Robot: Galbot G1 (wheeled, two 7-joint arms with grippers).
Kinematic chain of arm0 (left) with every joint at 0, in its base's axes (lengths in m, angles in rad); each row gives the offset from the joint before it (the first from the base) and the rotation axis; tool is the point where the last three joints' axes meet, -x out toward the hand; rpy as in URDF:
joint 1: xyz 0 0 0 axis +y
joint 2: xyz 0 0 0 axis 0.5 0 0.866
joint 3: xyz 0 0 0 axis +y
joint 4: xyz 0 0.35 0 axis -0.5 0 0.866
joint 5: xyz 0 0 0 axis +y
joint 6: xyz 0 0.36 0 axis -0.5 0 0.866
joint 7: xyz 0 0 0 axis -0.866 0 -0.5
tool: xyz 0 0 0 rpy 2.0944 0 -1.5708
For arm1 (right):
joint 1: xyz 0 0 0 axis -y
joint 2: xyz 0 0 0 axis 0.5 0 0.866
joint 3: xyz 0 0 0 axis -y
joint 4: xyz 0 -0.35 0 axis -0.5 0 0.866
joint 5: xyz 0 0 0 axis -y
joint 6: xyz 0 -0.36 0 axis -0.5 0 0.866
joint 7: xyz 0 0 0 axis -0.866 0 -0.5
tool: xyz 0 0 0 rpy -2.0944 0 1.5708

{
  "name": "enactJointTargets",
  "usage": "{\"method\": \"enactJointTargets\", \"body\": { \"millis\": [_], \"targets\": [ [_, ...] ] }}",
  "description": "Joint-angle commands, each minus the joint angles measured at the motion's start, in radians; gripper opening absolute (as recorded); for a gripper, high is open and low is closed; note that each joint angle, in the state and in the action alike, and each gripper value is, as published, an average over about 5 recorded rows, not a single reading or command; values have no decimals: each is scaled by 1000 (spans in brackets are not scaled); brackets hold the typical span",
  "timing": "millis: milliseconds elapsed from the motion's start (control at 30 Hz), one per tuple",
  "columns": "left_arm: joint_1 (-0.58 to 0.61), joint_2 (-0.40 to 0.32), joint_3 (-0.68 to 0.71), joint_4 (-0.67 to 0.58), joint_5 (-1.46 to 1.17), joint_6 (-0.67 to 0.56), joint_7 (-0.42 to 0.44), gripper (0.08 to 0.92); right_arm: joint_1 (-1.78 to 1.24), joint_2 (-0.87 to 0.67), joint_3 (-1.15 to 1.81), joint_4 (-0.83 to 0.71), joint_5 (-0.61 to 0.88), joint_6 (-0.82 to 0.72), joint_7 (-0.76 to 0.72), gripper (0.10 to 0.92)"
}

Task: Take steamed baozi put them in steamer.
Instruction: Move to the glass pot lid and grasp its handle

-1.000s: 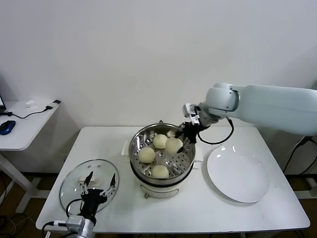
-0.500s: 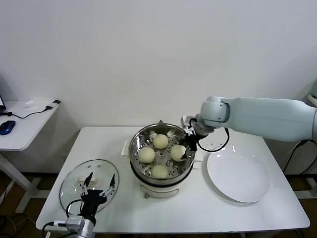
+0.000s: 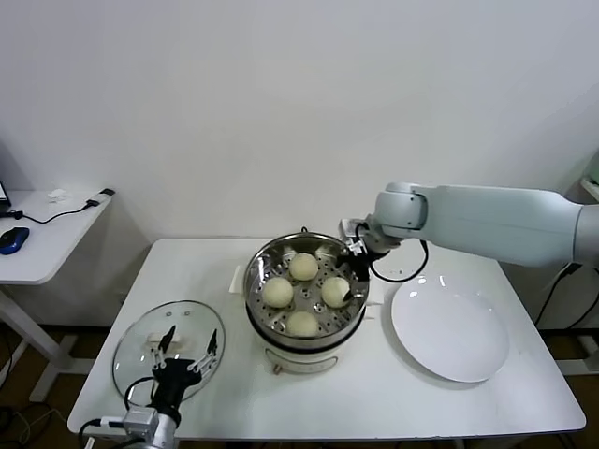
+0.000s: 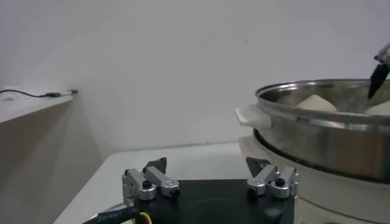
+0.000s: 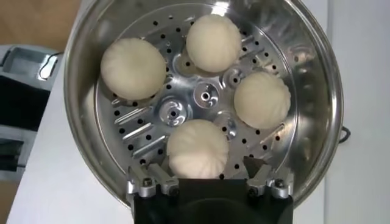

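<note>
The steamer (image 3: 255,271) stands mid-table, a shiny steel pot with a perforated tray. Four cream-white baozi lie on the tray: far (image 3: 302,267), left (image 3: 278,292), right (image 3: 335,290) and near (image 3: 302,324). My right gripper (image 3: 354,269) hangs over the steamer's right rim, just above the right baozi. In the right wrist view the gripper (image 5: 204,167) is open, its fingers (image 5: 256,169) either side of that baozi (image 5: 198,146), which rests on the tray. My left gripper (image 3: 185,351) is parked open over the glass lid.
The glass lid (image 3: 140,351) lies at the table's front left. An empty flat white plate (image 3: 449,327) lies right of the steamer. A side desk (image 3: 42,234) with a mouse and cable stands at far left. The left wrist view shows the steamer's wall (image 4: 317,134).
My right gripper has carried a baozi down from above the tray to the tray's right side and opened; the baozi now rests there. The left arm has not moved.
</note>
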Motion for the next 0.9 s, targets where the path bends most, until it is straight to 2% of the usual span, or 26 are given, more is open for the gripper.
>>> {"method": "enactJointTargets", "body": {
  "millis": [33, 167, 233, 300, 400, 467, 600, 733, 833, 900],
  "targets": [
    [-1, 3, 0, -13, -24, 41, -5, 823, 84, -31, 52, -42, 66, 156, -164, 821],
    [-3, 4, -2, -21, -50, 48, -19, 823, 115, -91, 144, -58, 204, 173, -166, 823],
    [-3, 4, -5, -24, -76, 43, -30, 823, 96, -133, 215, -58, 267, 149, -76, 823],
    [-7, 5, -12, -25, -115, 45, -49, 823, 32, -183, 331, -48, 293, 111, 100, 823],
    [-19, 11, -29, -22, -155, 64, -75, 823, -128, -260, 545, -32, 254, 71, 374, 823],
    [-26, 19, -40, -21, -154, 73, -81, 823, -244, -313, 687, -26, 211, 66, 474, 823],
    [-43, 31, -52, -22, -146, 89, -94, 823, -537, -428, 1000, 8, 146, 109, 598, 823],
    [-54, 44, -58, -3, -139, 89, -101, 823, -932, -533, 1296, 91, 86, 228, 721, 823],
    [-62, 54, -61, 25, -121, 80, -110, 823, -1292, -547, 1602, 156, 3, 292, 772, 823],
    [-67, 62, -63, 47, -96, 66, -116, 823, -1526, -504, 1828, 195, -35, 308, 781, 823]
  ]
}}
